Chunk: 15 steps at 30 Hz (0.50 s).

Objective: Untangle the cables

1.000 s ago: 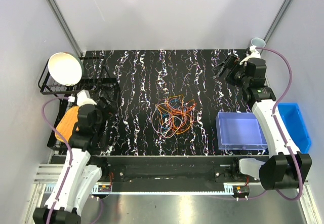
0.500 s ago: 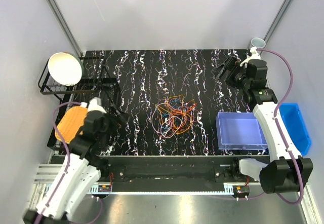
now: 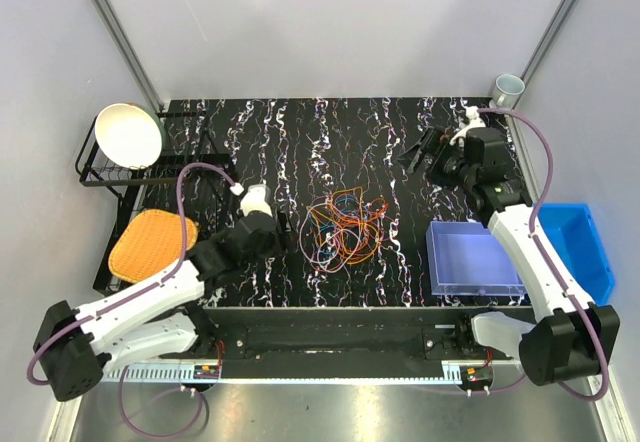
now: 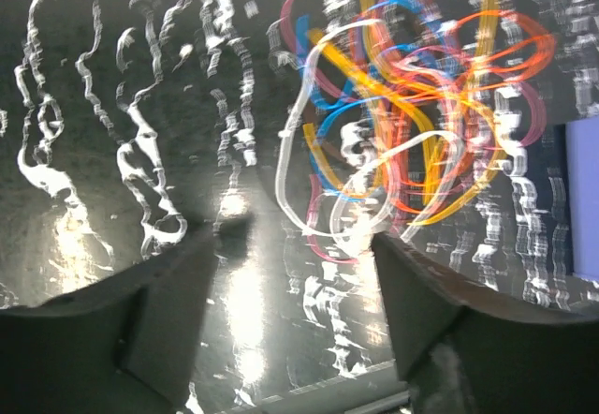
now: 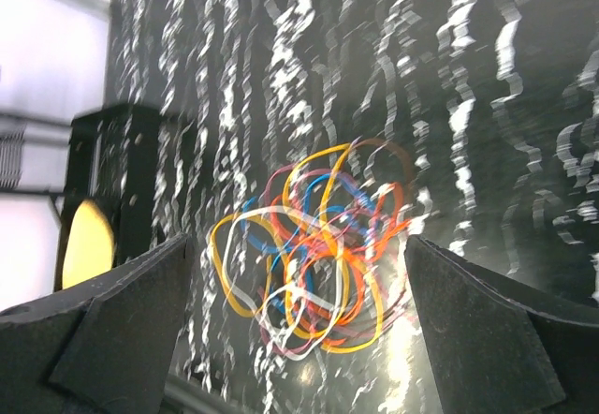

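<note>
The cables lie in one loose bunch of thin loops on the black marbled table, mostly orange with yellow, blue, red and white strands. My left gripper sits low just left of the bunch. In the left wrist view that gripper is open with bare table between its fingers, and the cables lie just ahead, a white loop close to the right fingertip. My right gripper hangs open above the table to the bunch's far right. From the right wrist, the cables show far off between its open fingers.
A black dish rack at the far left holds a white bowl, with an orange pad in front of it. At the right stand a clear purple box and a blue bin. A cup sits at the back right corner.
My left arm has swung from beside the orange pad across to the left edge of the cables, and its jaws have narrowed a little. The right gripper has shifted slightly left.
</note>
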Each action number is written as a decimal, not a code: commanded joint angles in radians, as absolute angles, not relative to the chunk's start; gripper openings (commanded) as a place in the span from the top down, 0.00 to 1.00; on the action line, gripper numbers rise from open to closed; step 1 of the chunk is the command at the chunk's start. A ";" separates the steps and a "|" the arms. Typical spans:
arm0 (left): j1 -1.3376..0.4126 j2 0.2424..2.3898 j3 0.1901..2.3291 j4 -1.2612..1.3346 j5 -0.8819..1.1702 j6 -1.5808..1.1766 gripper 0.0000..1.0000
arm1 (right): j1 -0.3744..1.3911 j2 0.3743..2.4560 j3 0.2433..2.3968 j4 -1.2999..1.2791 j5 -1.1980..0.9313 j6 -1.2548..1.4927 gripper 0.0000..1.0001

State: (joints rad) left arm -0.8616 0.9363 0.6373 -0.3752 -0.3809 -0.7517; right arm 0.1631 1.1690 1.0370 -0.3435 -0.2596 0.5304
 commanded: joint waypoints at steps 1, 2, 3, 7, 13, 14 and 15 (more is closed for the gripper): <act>-0.836 0.974 0.624 -0.213 -0.351 -0.724 0.30 | 0.238 1.112 1.022 -0.328 -0.307 0.546 0.00; -0.836 1.003 0.632 -0.215 -0.365 -0.716 0.30 | 0.248 1.108 1.014 -0.327 -0.304 0.552 0.00; -0.836 1.017 0.637 -0.213 -0.367 -0.707 0.30 | 0.256 1.103 1.009 -0.328 -0.305 0.555 0.00; -0.836 1.071 0.629 -0.138 -0.345 -0.648 0.33 | 0.282 1.101 0.999 -0.327 -0.308 0.566 0.00; -0.831 1.190 0.633 -0.039 -0.325 -0.589 0.37 | 0.291 1.098 0.986 -0.327 -0.313 0.575 0.00; -0.830 1.206 0.638 -0.031 -0.319 -0.583 0.38 | 0.293 1.097 0.983 -0.328 -0.316 0.575 0.00; -0.825 1.219 0.650 -0.026 -0.316 -0.578 0.38 | 0.296 1.089 0.982 -0.330 -0.319 0.575 0.00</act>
